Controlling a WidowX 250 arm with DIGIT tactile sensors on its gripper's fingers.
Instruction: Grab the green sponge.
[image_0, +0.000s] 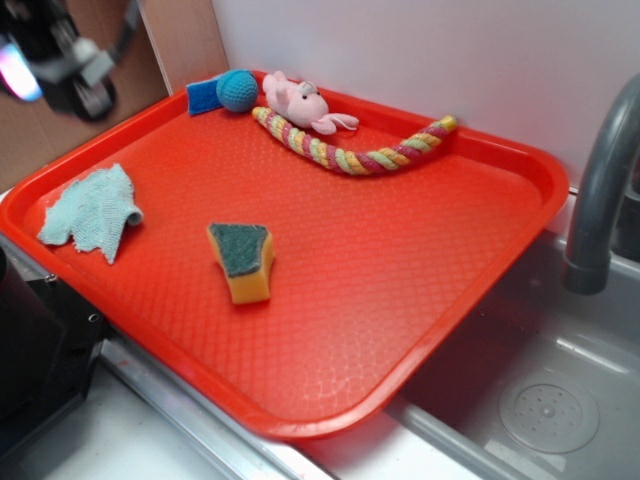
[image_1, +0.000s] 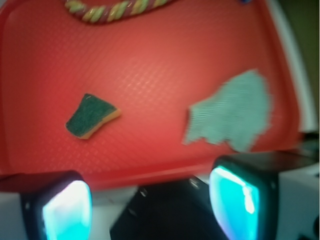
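Observation:
The green sponge (image_0: 242, 260) is a yellow foam wedge with a dark green pad facing up. It lies on the red tray (image_0: 420, 250), left of the tray's middle. In the wrist view the green sponge (image_1: 90, 116) shows left of centre. My gripper (image_1: 150, 202) hangs high off the tray's near edge, well short of the sponge. Its two glowing teal fingertips (image_1: 235, 197) stand wide apart, with nothing between them. In the exterior view the gripper (image_0: 25, 60) is a blur at the top left, above and beyond the tray's left corner.
A pale teal cloth (image_0: 92, 212) lies at the tray's left side. At the back sit a blue block (image_0: 203, 96), a teal ball (image_0: 237, 89), a pink plush toy (image_0: 300, 103) and a braided rope (image_0: 350, 152). A grey faucet (image_0: 600, 190) and sink (image_0: 540, 400) are on the right.

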